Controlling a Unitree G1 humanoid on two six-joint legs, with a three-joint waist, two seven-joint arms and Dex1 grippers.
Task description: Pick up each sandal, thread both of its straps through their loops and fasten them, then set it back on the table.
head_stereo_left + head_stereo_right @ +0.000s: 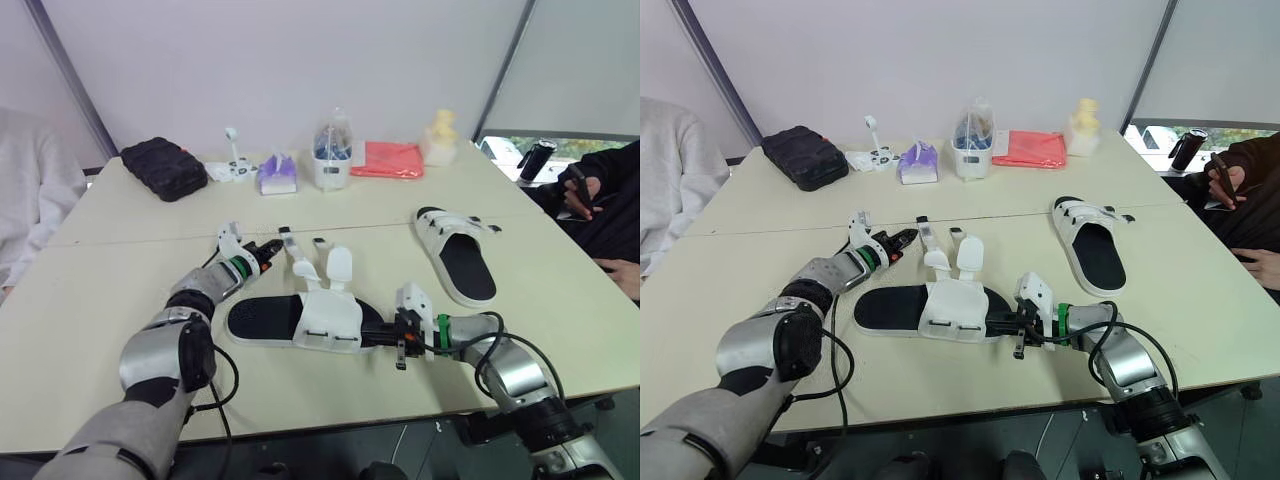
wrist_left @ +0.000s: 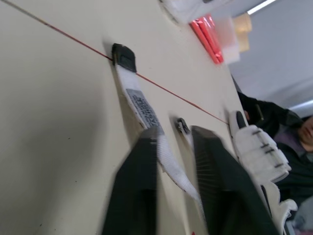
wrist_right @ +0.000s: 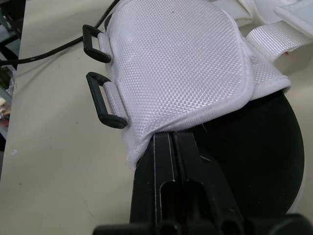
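Note:
The near sandal (image 1: 320, 318), with a black sole and a white upper, lies flat near the table's front edge. Its two straps (image 1: 293, 250) are unfastened and spread out behind it. My right gripper (image 1: 388, 335) is shut on the sandal's edge, where the white upper (image 3: 181, 68) meets the sole, beside two black loops (image 3: 105, 103). My left gripper (image 1: 270, 249) is at the left strap, open, with the white strap (image 2: 146, 110) just beyond its fingertips (image 2: 137, 196). A second sandal (image 1: 456, 252) lies at the right with its straps closed.
Along the table's back stand a black bag (image 1: 163, 168), a purple tissue pack (image 1: 277, 175), a white container (image 1: 332, 160), a red cloth (image 1: 388, 160) and a yellow figure (image 1: 440, 135). One person (image 1: 590, 190) sits at the right, and another's white sleeve (image 1: 30, 200) is at the left.

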